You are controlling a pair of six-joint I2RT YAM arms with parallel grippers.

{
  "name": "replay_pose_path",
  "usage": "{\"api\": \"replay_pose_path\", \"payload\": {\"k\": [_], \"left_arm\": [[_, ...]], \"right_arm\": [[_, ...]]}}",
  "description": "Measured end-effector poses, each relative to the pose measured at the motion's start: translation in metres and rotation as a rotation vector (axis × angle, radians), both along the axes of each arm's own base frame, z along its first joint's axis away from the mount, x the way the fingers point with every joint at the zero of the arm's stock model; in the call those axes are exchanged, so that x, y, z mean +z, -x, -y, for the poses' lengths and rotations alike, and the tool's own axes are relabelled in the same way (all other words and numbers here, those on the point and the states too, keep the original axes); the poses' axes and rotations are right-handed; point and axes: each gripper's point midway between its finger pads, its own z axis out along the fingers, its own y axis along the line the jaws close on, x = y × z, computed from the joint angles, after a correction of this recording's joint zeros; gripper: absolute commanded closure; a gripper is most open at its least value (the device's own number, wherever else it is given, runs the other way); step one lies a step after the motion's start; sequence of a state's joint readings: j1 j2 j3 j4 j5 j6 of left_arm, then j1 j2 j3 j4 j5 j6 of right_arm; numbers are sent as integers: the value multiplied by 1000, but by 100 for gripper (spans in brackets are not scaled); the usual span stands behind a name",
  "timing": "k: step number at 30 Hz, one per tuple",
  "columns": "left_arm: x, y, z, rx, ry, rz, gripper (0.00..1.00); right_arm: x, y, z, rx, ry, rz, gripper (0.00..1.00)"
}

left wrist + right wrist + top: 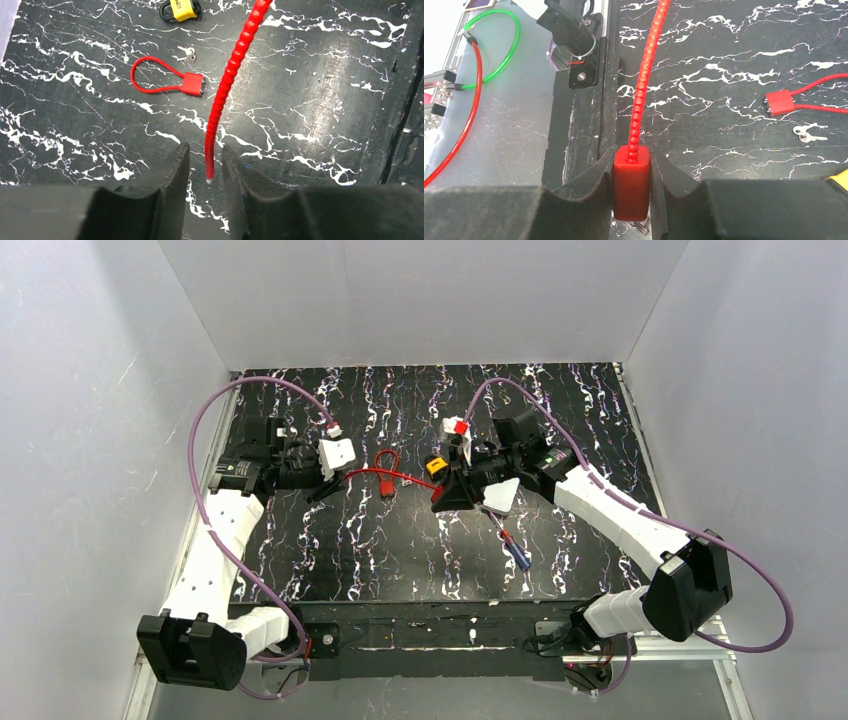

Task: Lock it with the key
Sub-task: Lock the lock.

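Cable tip (pixel 209 167) between parted jaws of left pincer (pixel 205 150), gaps on both sides, not yet pinched. Red lock body (pixel 631 190) clenched in right pincer (pixel 631 152). Key (pixel 190 54) loose on bench (pixel 310 100), ahead of left pincer. Pinch squarely just behind the tip, hold the cable straight, then guide into the body's hole.
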State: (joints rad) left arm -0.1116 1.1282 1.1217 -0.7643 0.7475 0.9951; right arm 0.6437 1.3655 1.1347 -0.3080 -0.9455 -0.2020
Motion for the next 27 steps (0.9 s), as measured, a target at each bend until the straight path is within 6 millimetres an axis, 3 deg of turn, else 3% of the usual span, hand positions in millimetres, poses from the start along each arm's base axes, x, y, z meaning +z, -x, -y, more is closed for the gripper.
{"api": "replay_pose_path", "payload": {"k": [6, 12, 20, 27], "left_arm": [[-5, 5, 5, 1, 12, -36, 99], [11, 17, 28, 52, 204, -201, 100], [63, -1, 57, 231, 549, -370, 100], [90, -13, 70, 362, 719, -496, 100]], "right_arm": [[1, 0, 0, 2, 1, 6, 99], [4, -3, -3, -13, -9, 5, 99], [11, -26, -30, -75, -77, -22, 99], [24, -45, -57, -132, -179, -81, 99]]}}
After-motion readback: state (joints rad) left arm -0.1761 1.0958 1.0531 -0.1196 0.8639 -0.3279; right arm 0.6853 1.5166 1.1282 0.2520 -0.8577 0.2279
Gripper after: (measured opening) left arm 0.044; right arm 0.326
